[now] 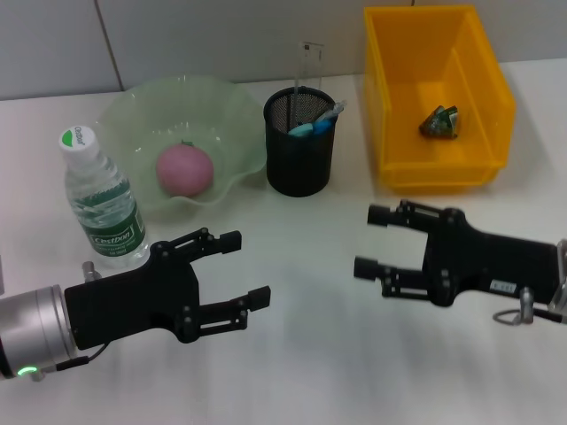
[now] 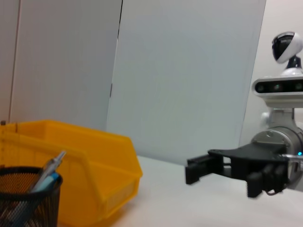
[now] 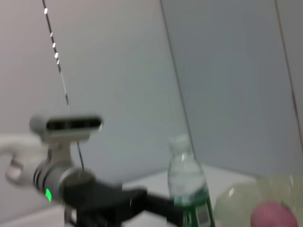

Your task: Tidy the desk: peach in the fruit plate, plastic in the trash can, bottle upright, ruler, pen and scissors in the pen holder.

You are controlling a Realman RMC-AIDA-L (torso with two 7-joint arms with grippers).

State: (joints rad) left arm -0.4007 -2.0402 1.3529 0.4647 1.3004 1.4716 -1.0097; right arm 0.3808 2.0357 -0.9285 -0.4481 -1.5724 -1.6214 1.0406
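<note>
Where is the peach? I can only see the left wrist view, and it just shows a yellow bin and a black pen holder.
Observer: The peach lies in the green fruit plate, on the robot's left of the pen holder.
Operator: Is anything tipped over?
Observer: No. The bottle stands upright beside the plate, just behind the left gripper, whose jaws are open.
</note>
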